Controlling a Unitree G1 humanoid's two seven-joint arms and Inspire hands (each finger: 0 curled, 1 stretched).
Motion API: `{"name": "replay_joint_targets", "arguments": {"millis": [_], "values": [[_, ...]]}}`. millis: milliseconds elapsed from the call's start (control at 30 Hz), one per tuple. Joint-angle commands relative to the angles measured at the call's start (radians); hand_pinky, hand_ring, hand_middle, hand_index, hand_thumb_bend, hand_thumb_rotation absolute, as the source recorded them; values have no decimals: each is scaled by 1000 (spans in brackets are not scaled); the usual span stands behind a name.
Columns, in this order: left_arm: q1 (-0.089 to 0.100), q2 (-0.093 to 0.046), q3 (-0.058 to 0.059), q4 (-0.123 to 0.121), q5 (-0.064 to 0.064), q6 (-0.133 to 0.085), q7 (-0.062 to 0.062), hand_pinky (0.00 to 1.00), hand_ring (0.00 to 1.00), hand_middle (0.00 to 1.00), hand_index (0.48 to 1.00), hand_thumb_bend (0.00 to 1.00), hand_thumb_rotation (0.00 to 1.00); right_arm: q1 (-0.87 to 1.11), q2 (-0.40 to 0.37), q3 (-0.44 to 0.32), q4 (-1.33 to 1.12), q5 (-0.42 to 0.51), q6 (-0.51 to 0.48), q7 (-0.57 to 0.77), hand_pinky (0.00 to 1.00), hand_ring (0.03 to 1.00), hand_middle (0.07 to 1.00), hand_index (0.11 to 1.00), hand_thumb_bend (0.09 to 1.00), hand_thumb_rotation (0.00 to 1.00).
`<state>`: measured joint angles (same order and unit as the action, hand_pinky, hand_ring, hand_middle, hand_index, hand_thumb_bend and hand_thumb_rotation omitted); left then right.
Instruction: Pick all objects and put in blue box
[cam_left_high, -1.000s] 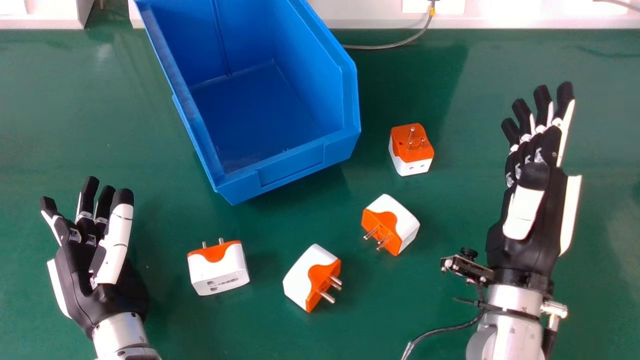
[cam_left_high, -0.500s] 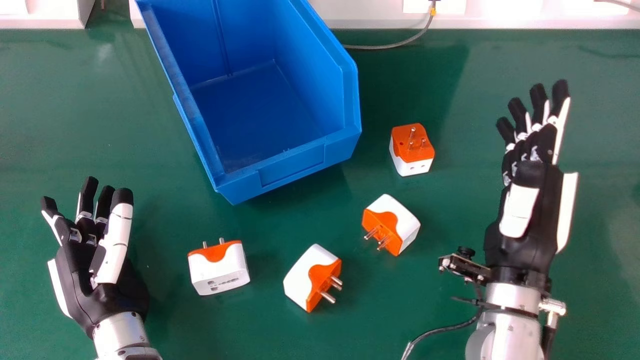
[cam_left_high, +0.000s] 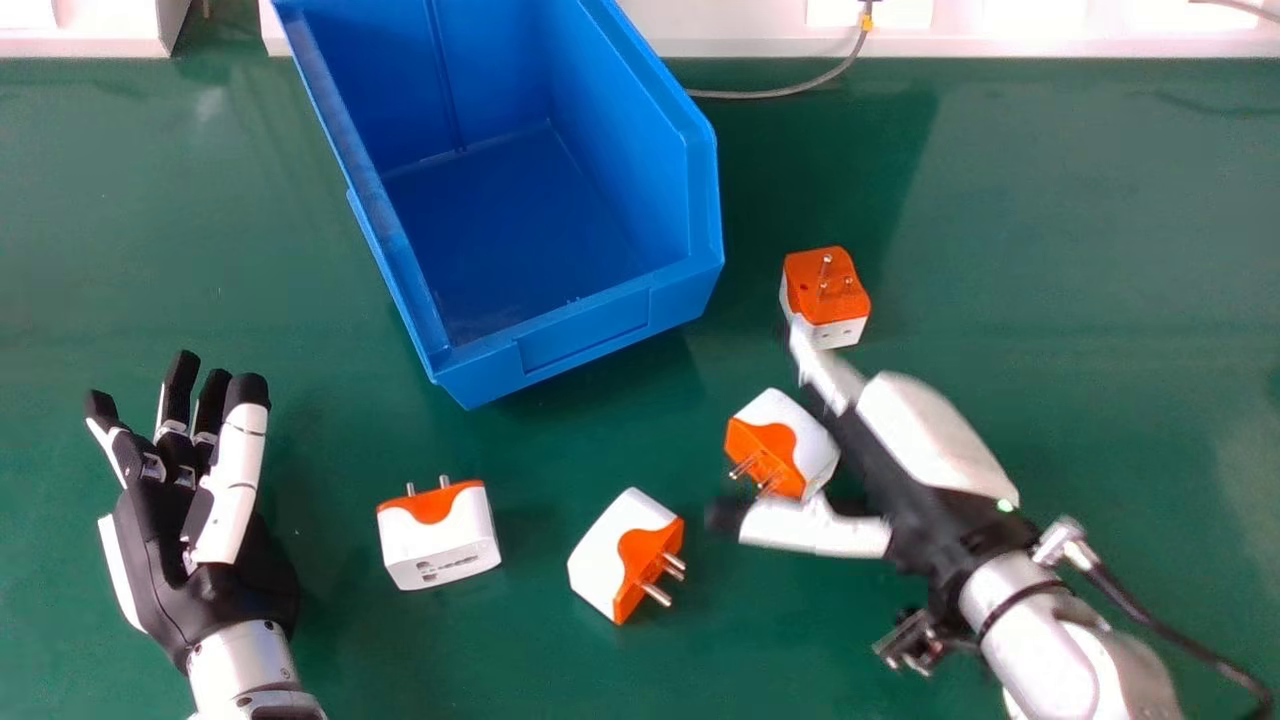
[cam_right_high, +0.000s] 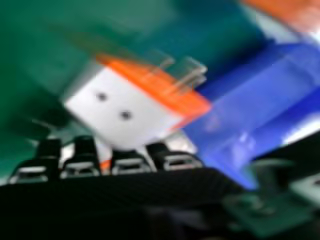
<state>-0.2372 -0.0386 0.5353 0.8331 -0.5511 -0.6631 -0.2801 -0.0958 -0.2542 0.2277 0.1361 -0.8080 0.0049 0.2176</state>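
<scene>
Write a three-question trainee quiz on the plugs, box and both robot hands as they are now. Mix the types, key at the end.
1. How many plugs lie outside the box? A) two B) four C) six
2. True or false: the left robot hand is open.
3. Fill in: the robot hand reaching toward a plug is the ____ one.
Key: 1 B; 2 true; 3 right

Checked both views; found no legible texts, labels, brands, numbers or signs.
</scene>
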Motion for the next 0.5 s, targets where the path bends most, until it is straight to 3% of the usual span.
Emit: {"name": "replay_joint_targets", "arguments": {"millis": [0, 100, 267, 467], "values": [[4, -3, 3, -20, -6, 2, -4, 828, 881, 893, 903, 664, 103, 7, -24, 22, -48, -26, 94, 63, 987, 995, 998, 1000, 994, 661], [4, -4, 5, -21, -9, 3, -7, 833, 880, 892, 902, 679, 97, 8, -34, 39, -75, -21, 140, 78, 999, 1000, 1000, 1000, 1000, 628], [7, -3, 1, -20, 2, 0, -1, 820, 879, 891, 899, 659, 95, 10, -47, 47, -78, 8, 151, 52, 1000, 1000, 1000, 1000, 1000, 615], [6, -3, 3, -16, 2, -1, -1, 826, 883, 894, 900, 659, 94, 5, -64, 45, -44, 65, 97, -13, 1000, 1000, 1000, 1000, 1000, 591]]}}
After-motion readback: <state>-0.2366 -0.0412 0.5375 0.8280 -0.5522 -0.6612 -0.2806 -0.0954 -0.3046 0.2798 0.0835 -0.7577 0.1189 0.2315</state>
